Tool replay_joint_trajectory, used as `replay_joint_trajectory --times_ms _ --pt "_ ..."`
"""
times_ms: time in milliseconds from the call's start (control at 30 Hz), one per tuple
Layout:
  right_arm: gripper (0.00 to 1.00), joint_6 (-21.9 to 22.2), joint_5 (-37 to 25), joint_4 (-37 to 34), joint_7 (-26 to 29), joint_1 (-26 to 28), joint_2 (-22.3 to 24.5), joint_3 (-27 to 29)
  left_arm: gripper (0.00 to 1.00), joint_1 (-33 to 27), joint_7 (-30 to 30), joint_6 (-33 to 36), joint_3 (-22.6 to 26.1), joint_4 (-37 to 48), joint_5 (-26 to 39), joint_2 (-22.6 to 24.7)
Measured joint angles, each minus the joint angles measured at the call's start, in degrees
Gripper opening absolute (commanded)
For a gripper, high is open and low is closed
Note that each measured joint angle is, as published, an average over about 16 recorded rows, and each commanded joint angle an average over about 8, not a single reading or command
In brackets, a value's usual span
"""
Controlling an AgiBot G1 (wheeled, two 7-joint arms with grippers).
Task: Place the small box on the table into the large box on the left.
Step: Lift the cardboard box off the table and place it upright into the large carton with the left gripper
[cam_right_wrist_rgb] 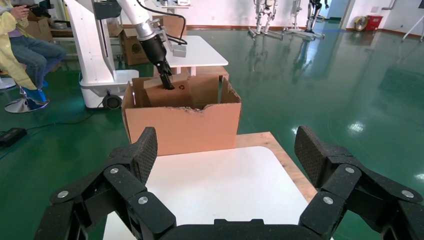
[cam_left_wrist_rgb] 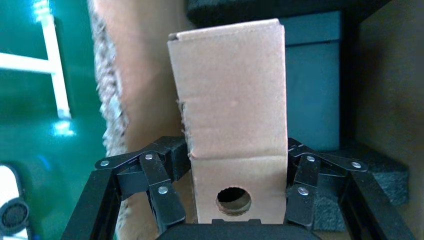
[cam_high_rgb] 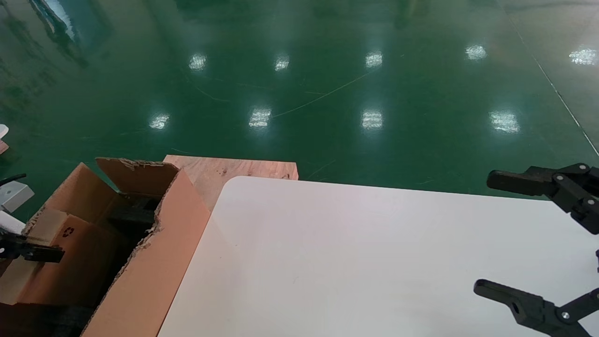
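Observation:
The small box (cam_high_rgb: 56, 248), with its black recycling mark, stands tilted inside the large box (cam_high_rgb: 154, 262), the ragged-edged carton at the left of the white table (cam_high_rgb: 351, 252). My left gripper (cam_high_rgb: 28, 250) reaches into the large box. In the left wrist view the left gripper (cam_left_wrist_rgb: 237, 150) is shut on the small box (cam_left_wrist_rgb: 230, 100), its fingers (cam_left_wrist_rgb: 175, 155) pressed on both sides just above the round hole. Dark foam (cam_left_wrist_rgb: 370, 175) lies beneath. My right gripper (cam_high_rgb: 484, 233) is open and empty over the table's right side; it also shows in the right wrist view (cam_right_wrist_rgb: 227, 145).
A light wooden board (cam_high_rgb: 234, 171) sticks out behind the table next to the large box. Glossy green floor lies beyond. The right wrist view shows the large box (cam_right_wrist_rgb: 182, 125), a seated person (cam_right_wrist_rgb: 20, 45) and another white table (cam_right_wrist_rgb: 200, 50) farther off.

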Motion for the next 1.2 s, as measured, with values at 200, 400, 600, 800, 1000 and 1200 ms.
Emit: replay_joint_trajectory --times_ms 200,400,600,800,1000,1200 --pt "1.00 0.0 0.0 0.0 0.0 0.0 0.0 0.0 1.00 0.6 0.0 0.5 0.5 2.9 0.2 1.0" --pt "1.00 0.0 0.0 0.0 0.0 0.0 0.0 0.0 1.00 0.7 -0.4 0.7 0.8 4.4 0.9 1.7" --pt "1.00 0.0 0.0 0.0 0.0 0.0 0.0 0.0 1.00 0.7 -0.4 0.8 0.8 4.4 1.0 1.7" --pt "1.00 0.0 0.0 0.0 0.0 0.0 0.0 0.0 1.00 0.7 -0.3 0.8 0.7 4.0 0.9 1.5" --pt "1.00 0.0 0.0 0.0 0.0 0.0 0.0 0.0 1.00 0.6 -0.1 0.7 0.6 3.5 0.8 1.4" --pt "1.00 0.0 0.0 0.0 0.0 0.0 0.0 0.0 1.00 0.0 0.6 0.6 0.1 2.0 0.4 1.7"
